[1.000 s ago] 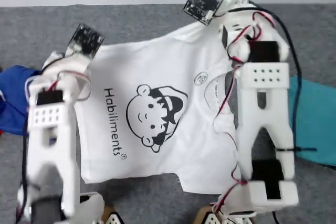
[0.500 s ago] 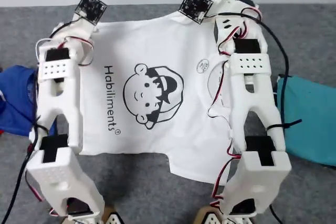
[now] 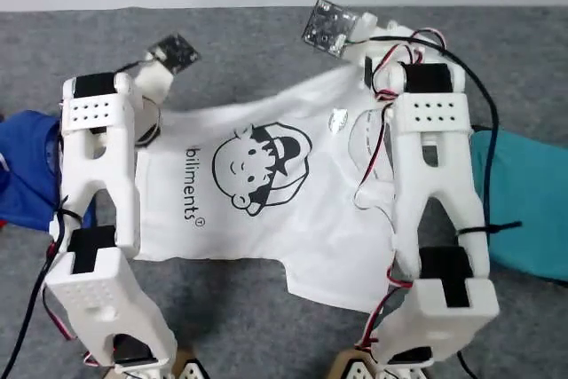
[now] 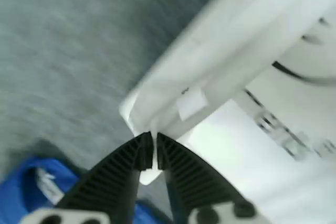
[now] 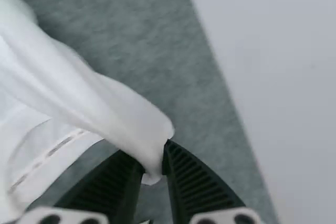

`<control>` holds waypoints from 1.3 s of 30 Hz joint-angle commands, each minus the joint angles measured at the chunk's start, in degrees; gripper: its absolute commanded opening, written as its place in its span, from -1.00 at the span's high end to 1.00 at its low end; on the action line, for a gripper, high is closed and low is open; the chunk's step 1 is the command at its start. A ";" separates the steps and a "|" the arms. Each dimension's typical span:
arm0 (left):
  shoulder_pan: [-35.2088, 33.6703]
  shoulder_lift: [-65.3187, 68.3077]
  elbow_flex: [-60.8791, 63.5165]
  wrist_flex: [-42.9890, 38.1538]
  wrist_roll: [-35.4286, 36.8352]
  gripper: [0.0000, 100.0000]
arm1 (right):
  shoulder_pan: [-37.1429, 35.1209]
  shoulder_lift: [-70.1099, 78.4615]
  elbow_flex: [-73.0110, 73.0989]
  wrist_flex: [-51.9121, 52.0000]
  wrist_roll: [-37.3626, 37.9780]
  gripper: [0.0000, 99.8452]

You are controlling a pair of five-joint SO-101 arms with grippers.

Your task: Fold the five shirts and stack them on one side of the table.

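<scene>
A white shirt (image 3: 257, 193) with a cartoon print lies between both arms on the grey table, its far edge lifted and folded toward the near side. My left gripper (image 4: 153, 153) is shut on the shirt's far left corner (image 4: 157, 114), which hangs doubled over above the table. My right gripper (image 5: 152, 169) is shut on the far right edge of the white shirt (image 5: 105, 108), raised off the cloth-covered table. In the high view the left gripper (image 3: 151, 104) and the right gripper (image 3: 359, 51) sit at the shirt's far corners.
A blue shirt (image 3: 25, 166) lies bunched at the table's left edge, also visible as blue shirt (image 4: 31, 192). A teal shirt (image 3: 528, 206) lies at the right edge. The grey table (image 3: 240, 51) ends at a pale wall beyond.
Both grippers have pulled the shirt's far edge down and back toward the near side. The far part of the shirt now folds over, hiding the start of the printed word.
</scene>
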 commanded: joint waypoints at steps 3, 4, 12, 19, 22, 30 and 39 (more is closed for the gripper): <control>0.18 -3.60 -1.89 10.90 -6.33 0.99 | -1.01 -6.81 -0.70 15.60 0.35 0.98; 0.26 -3.69 -1.89 12.57 -7.21 0.99 | -1.01 -7.25 -0.62 18.15 0.35 0.98; -1.85 -3.69 0.92 18.37 -11.69 0.99 | -1.19 -8.75 -0.62 37.67 0.35 0.98; -2.37 -3.78 9.98 18.37 -14.42 0.90 | -4.70 -9.63 5.10 43.74 -1.05 0.98; -2.20 -3.87 11.30 18.37 -14.42 0.81 | -6.37 -11.47 10.99 43.65 -0.97 0.98; -2.37 -4.04 11.30 18.37 -14.51 0.72 | -10.24 -17.27 24.97 43.56 -1.14 0.98; -1.23 -9.67 8.13 12.04 -7.82 0.72 | -9.98 -20.09 31.03 43.56 -1.14 0.98</control>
